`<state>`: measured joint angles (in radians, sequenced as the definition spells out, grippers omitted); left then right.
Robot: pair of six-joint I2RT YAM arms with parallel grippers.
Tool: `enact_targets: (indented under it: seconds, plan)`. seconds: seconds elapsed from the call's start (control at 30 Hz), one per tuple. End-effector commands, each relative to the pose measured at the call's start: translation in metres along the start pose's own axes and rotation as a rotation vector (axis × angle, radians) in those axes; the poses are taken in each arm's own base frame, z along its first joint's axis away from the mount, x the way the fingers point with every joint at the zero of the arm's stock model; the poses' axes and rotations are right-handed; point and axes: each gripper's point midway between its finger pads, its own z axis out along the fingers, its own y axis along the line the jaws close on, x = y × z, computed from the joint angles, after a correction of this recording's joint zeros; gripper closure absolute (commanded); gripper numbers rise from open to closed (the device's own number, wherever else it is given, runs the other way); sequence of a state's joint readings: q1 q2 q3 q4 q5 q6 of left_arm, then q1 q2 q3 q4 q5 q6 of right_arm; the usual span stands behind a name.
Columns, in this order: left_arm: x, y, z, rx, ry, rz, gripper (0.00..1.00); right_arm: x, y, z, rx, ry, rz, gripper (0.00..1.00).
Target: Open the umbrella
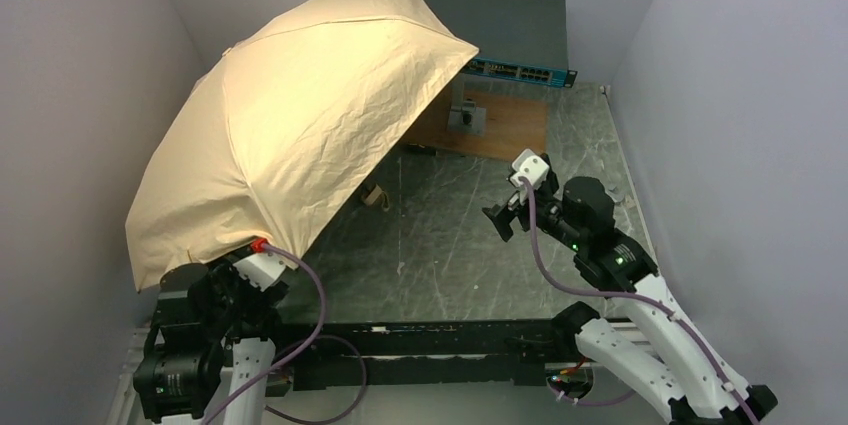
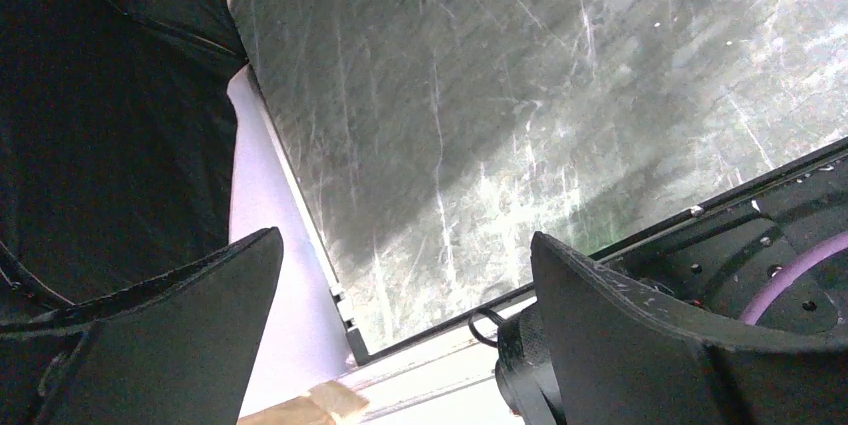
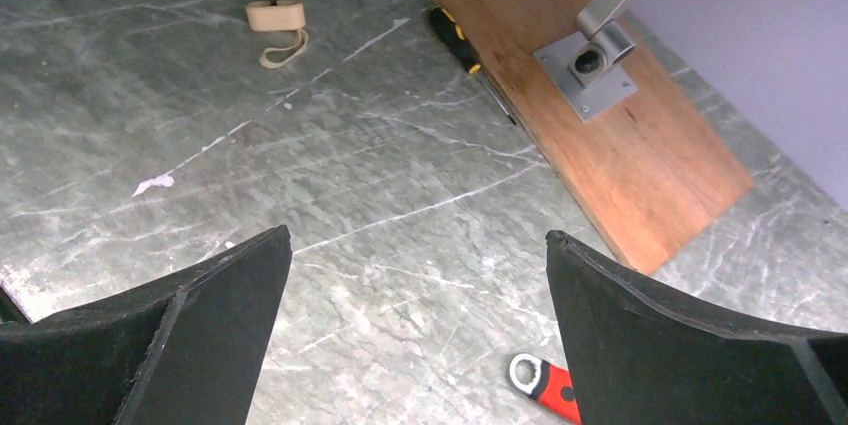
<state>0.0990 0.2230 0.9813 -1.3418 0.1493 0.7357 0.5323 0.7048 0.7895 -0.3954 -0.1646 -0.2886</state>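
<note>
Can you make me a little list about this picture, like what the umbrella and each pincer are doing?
umbrella: open, cream canopy spread over the left side of the table
left pincer: open, holding nothing
right pincer: open, holding nothing, above the table
back of table: dark-grey network switch, wooden board
beside the wooden board: screwdriver
</note>
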Motion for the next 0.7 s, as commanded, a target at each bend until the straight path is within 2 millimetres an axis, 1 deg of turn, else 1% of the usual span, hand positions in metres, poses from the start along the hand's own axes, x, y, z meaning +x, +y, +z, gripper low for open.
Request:
enact_targets:
  seconds: [0.0, 0.03, 0.17, 0.23, 0.3, 0.43, 0.53, 0.67]
  plan:
    - [0.005, 0.0, 0.001, -0.008, 0.007, 0.056, 0.0, 0.013, -0.002, -0.017, 0.024, 0.028, -0.057, 0.0]
    - [0.008, -0.004, 0.0, 0.004, 0.003, 0.119, 0.0, 0.014, -0.001, -0.02, 0.018, 0.028, -0.068, 0.0]
    - [0.021, -0.002, -0.004, -0.078, 0.0, 0.329, 0.0, 0.02, 0.002, -0.024, 0.015, 0.026, -0.078, 0.0]
    - [0.021, -0.007, -0.01, -0.106, -0.037, 0.417, 0.0, 0.021, 0.004, -0.025, 0.011, 0.025, -0.072, 0.0]
    - [0.023, -0.012, -0.014, -0.137, -0.054, 0.467, 0.0, 0.022, 0.006, -0.026, 0.0, 0.026, -0.076, 0.0]
    - [0.021, -0.01, -0.019, -0.237, -0.075, 0.468, 0.0, 0.024, 0.005, -0.03, 0.006, 0.032, -0.09, 0.0]
    - [0.018, -0.007, -0.02, -0.27, -0.085, 0.446, 0.0, 0.026, 0.004, -0.034, 0.014, 0.031, -0.109, 0.0]
    - [0.016, 0.001, -0.019, -0.298, -0.072, 0.431, 0.0, 0.029, 0.003, -0.04, 0.023, 0.042, -0.128, 0.0]
